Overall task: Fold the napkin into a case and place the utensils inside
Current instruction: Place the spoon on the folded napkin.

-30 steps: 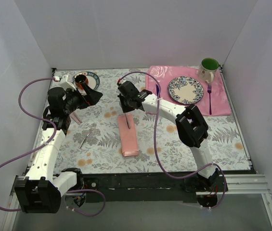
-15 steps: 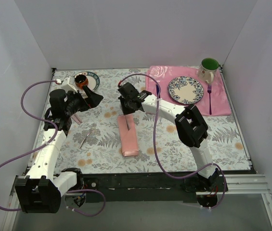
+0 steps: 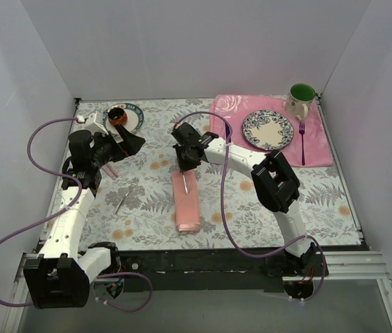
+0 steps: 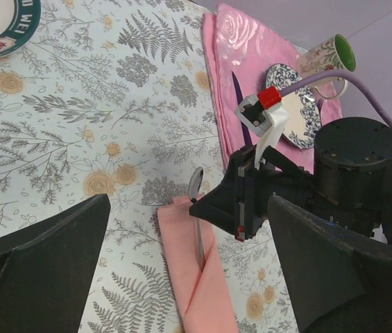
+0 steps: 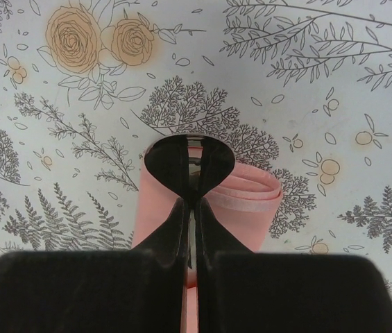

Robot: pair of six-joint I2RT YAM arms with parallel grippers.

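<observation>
The right arm stretches to the middle of the tabletop; the right end effector points down, closed tightly on the spoon, whose handle is inside the far end of the case. The left arm is raised at the left side, and the left end effector is wide apart, holding nothing.

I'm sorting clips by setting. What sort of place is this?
Likely a robot test booth staged as a dining table: plain white walls enclose a floral-print tablecloth, with a blue-patterned plate on a pink rose-patterned placemat.
</observation>
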